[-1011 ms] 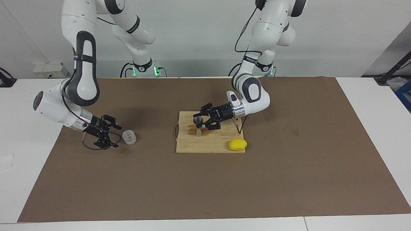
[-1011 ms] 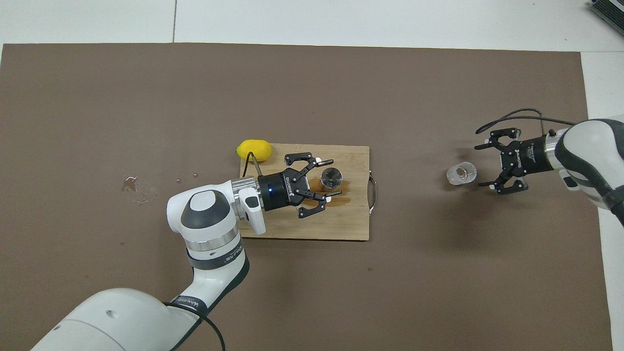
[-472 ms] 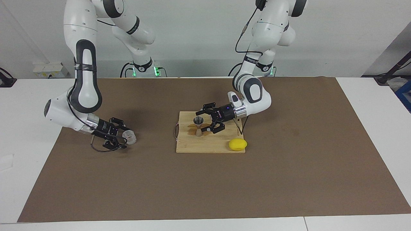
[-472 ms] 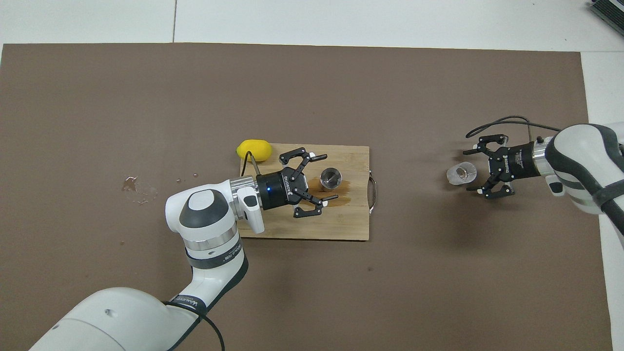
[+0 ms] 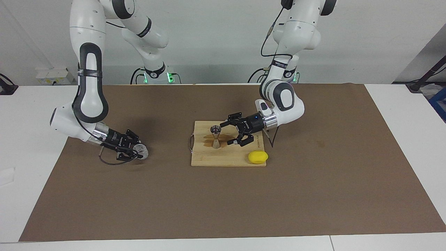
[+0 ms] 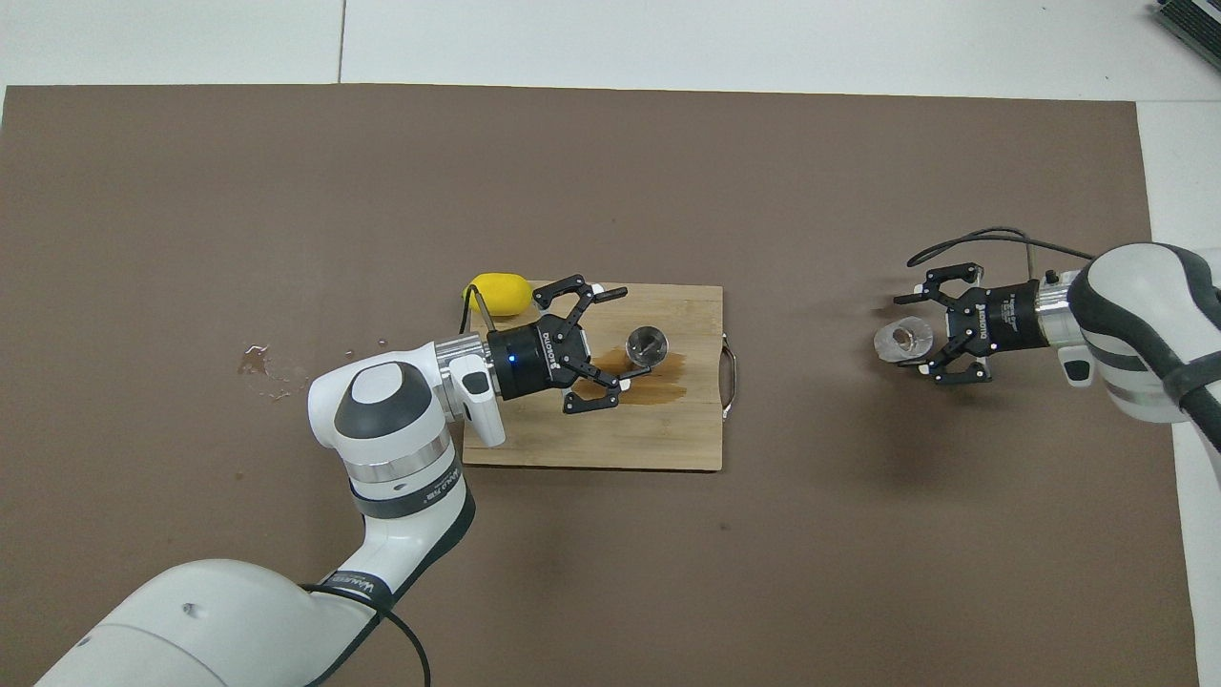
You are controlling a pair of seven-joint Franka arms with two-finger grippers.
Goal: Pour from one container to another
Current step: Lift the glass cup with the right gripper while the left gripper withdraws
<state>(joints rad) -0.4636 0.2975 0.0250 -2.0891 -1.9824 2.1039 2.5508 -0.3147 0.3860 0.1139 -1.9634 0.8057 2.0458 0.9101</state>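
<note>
Grasp step: your right gripper (image 5: 139, 152) jaws closing around the clear cup (image 5: 141, 151); lift next. Left gripper (image 5: 232, 132) jaws spread beside the jigger (image 5: 215, 136).

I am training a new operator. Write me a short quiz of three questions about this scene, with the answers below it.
1. True or false: the jigger stands upright on the wooden board.
2. What is the right gripper closing on? A: the lemon. B: the clear cup. C: the jigger.
3. Fill in the missing word: the left gripper, over the board beside the jigger and not touching it, has its fingers ____.

Key: 1 true. 2 B; the cup is on the brown mat toward the right arm's end of the table. 3 open.
</note>
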